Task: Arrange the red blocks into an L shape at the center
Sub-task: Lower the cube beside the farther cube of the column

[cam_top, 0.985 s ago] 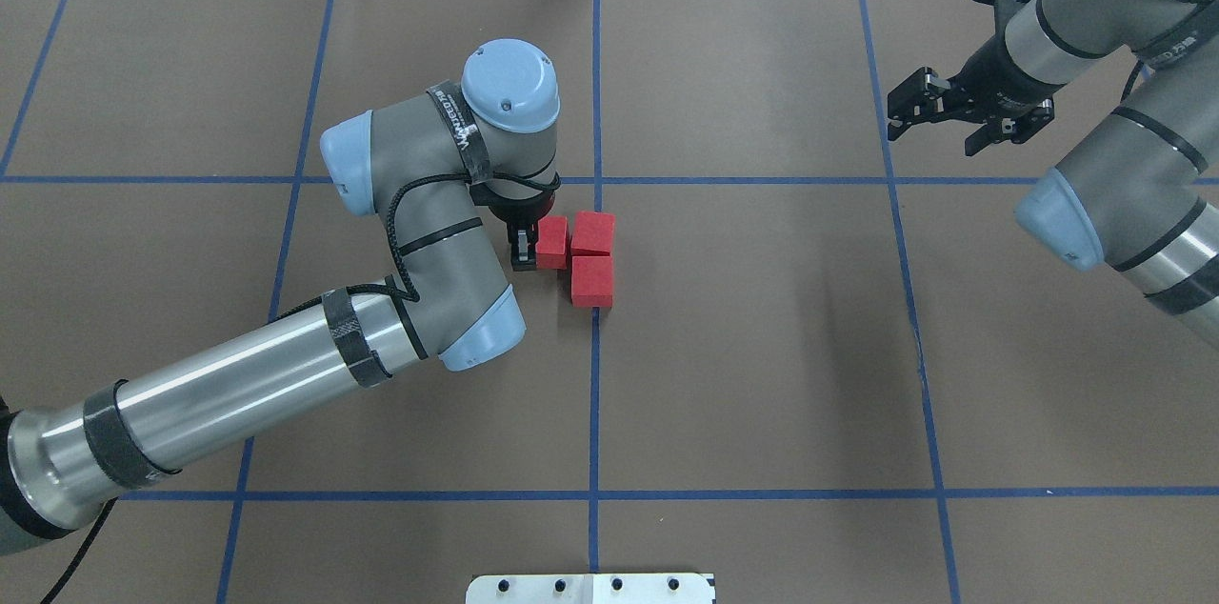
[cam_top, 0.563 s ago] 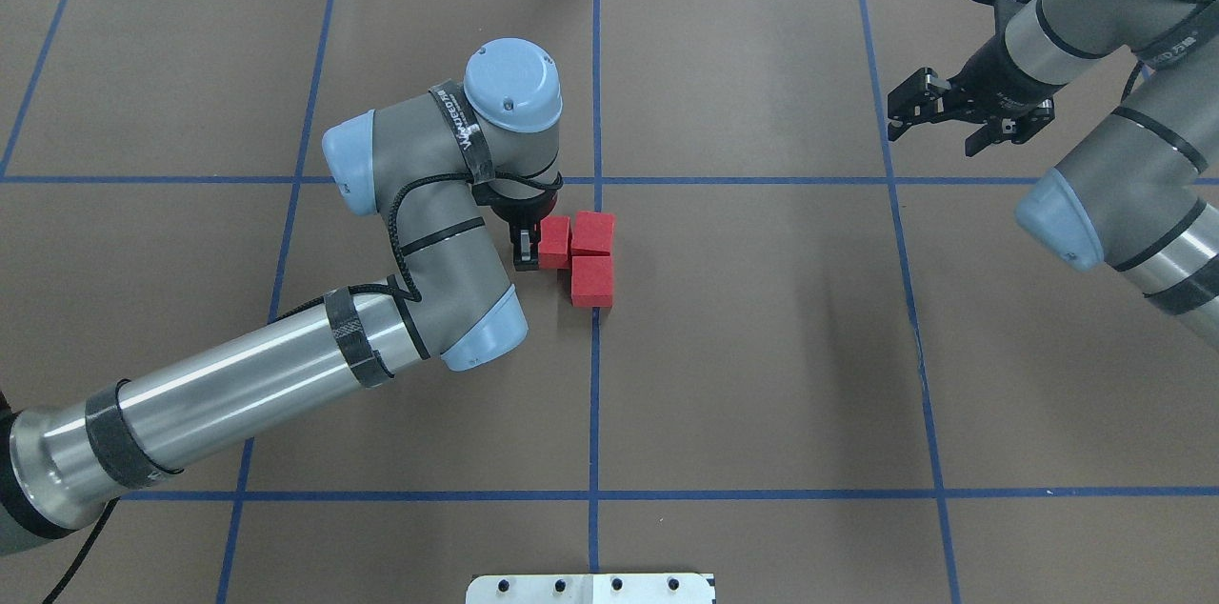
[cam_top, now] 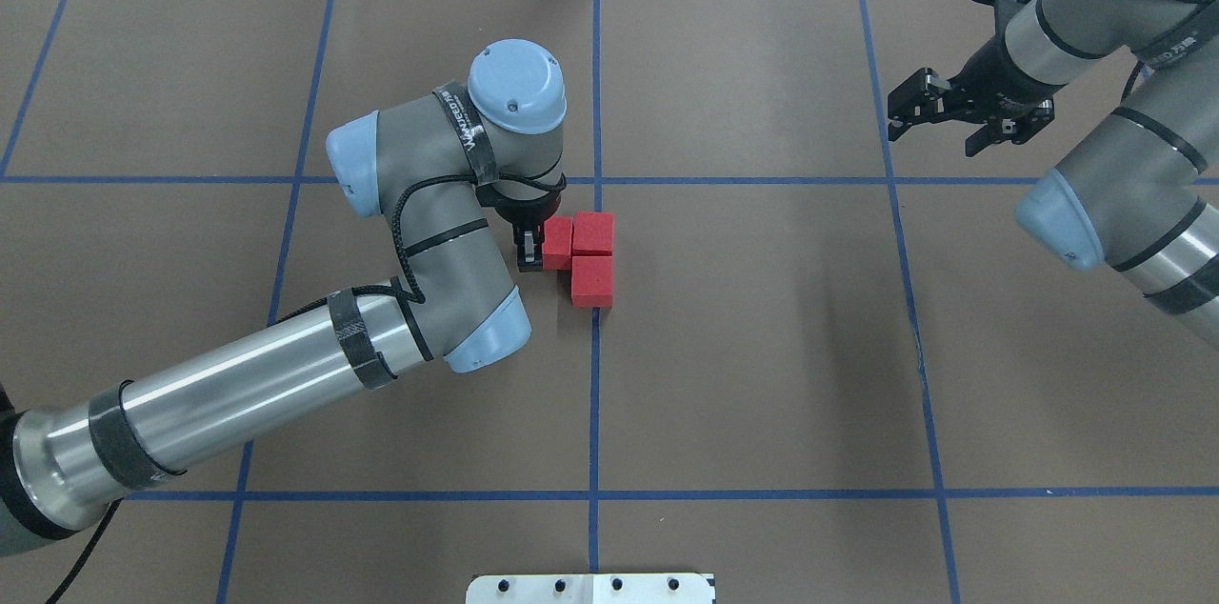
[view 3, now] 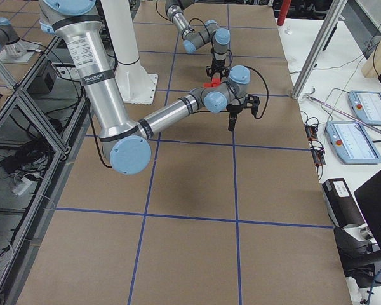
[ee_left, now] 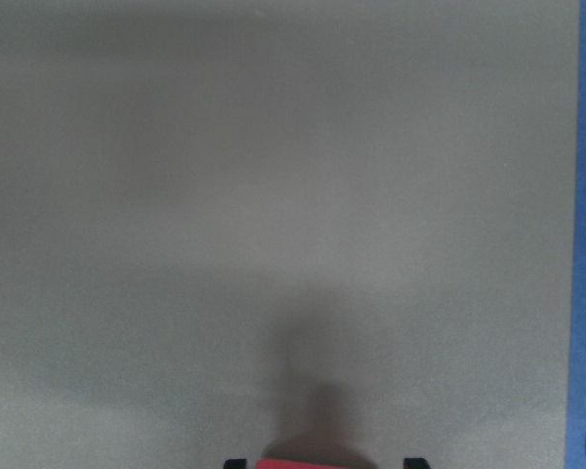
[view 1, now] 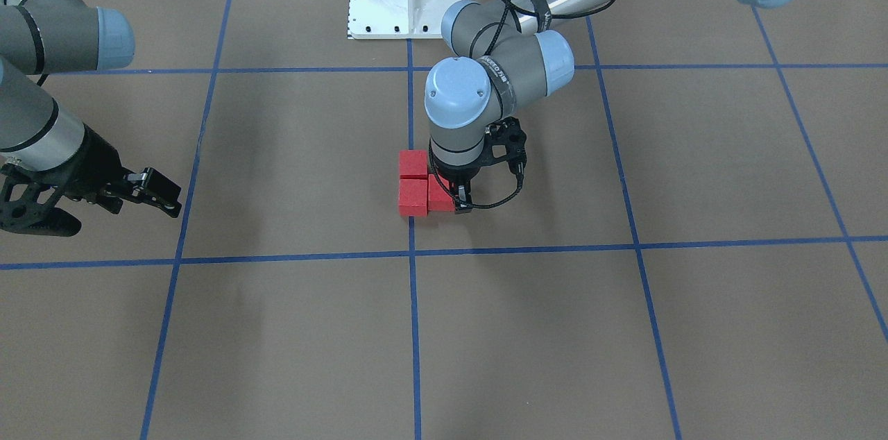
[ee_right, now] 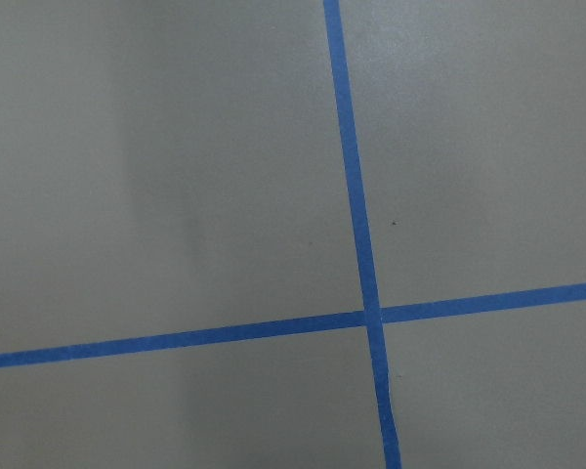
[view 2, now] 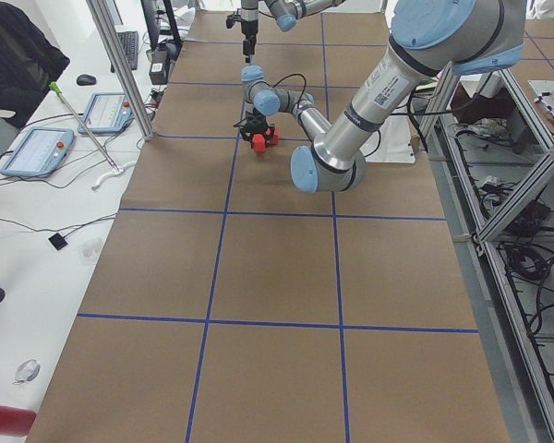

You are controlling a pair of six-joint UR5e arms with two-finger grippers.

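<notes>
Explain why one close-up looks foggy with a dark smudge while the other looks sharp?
Left wrist view: soft focus, with a dim shadow spreading above the blurred red block at the bottom edge. Right wrist view: blue tape crisp, light even. Overhead view: glare streak along the left arm's silver tube.

1. Your left gripper [cam_top: 535, 245] is edging sideways toward the blue tape line [cam_top: 596, 90] beside it.
2. The red block [cam_top: 558, 242] in its jaws has closed the slim gap to the neighbouring red block [cam_top: 593, 232] beyond the gripper.
</notes>
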